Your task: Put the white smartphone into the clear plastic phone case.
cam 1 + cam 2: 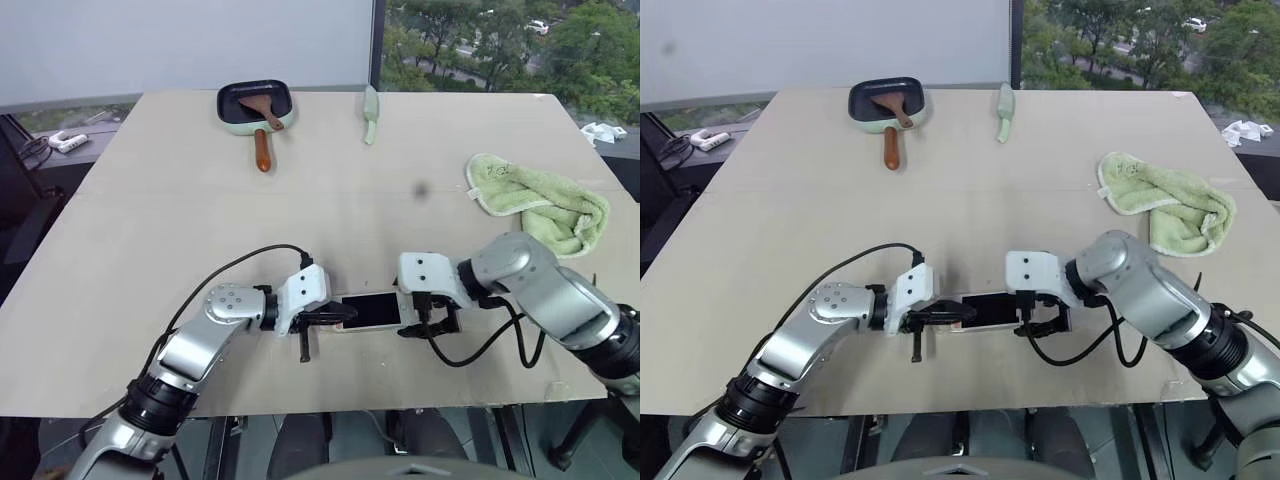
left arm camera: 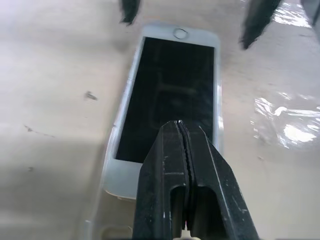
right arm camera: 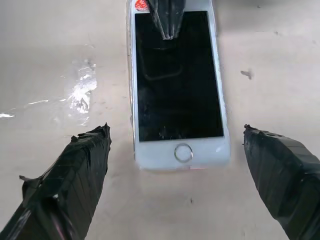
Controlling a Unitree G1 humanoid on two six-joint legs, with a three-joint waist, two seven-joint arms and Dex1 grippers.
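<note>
Pincer tips tell most of it: the left pincer (image 2: 182, 131) is pressed fully shut, its two black fingers together as one blunt point resting over the black screen of the white smartphone (image 3: 177, 80), near the end away from the home button, gripping nothing. The right pincer (image 3: 177, 142) stands spread wide, one taped finger (image 3: 75, 170) on either side of the home-button end, clear of the phone and holding nothing. Between the two, the phone lies flat and face up on the worktop (image 1: 330, 210), near the robot's edge, its long axis running from one pincer to the other. A faint glossy lip along its long edges and round its corners reads as the clear plastic phone case (image 2: 111, 150), so the phone looks already seated in the shell, though whether every corner has snapped home cannot be told. As a judgement, the phone is stiff, thin and smooth-sided, with a glass face that dislikes hard point pressure; the case is light, springy and slippery, likely to skate on the bare worktop. Best purchase is across the two long edges, or a flat downward push near the corners while the other pincer steadies the far end.
</note>
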